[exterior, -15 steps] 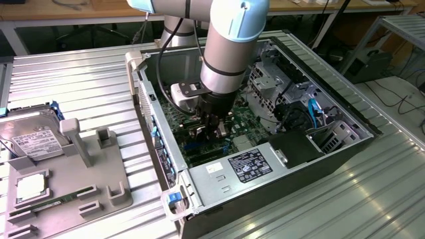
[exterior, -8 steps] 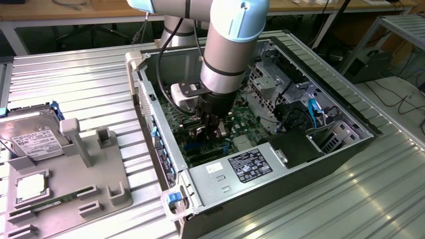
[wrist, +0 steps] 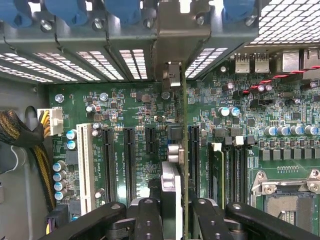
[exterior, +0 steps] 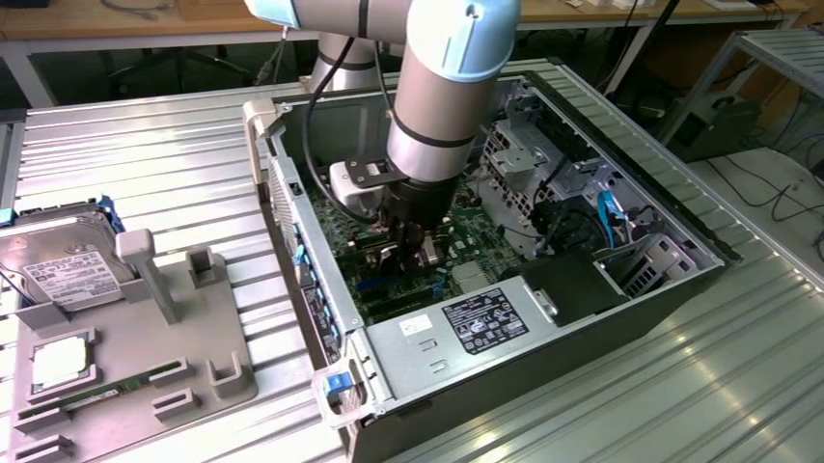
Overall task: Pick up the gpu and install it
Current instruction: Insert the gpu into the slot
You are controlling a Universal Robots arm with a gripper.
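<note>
- One corrugated metal worktop (exterior: pixel 154 154) carries everything; room behind has wooden desks, cables on floor, a metal rack at exterior view's right.
- Open PC case (exterior: pixel 670 222) lies on its side mid-worktop, motherboard (wrist: pixel 130 105) facing up, PSU (exterior: pixel 483 323) at its near end.
- Arm (exterior: pixel 445 87), silver w/ blue joints, reaches straight down into case.
- Grey fixture tray (exterior: pixel 129 371) sits at exterior view's left, well apart from case; holds hard drive (exterior: pixel 65 265) w/ white label, CPU (exterior: pixel 58 365), slim green memory stick (exterior: pixel 96 395).
- Pincer (wrist: pixel 175 212) is closed on the gpu (wrist: pixel 171 185), a finger either side of card.
- gpu held on edge, upright, in line w/ a PCI slot (wrist: pixel 194 150); its silvery bracket (wrist: pixel 172 75) meets case's rear slot openings. Can't tell if it's fully seated.
</note>
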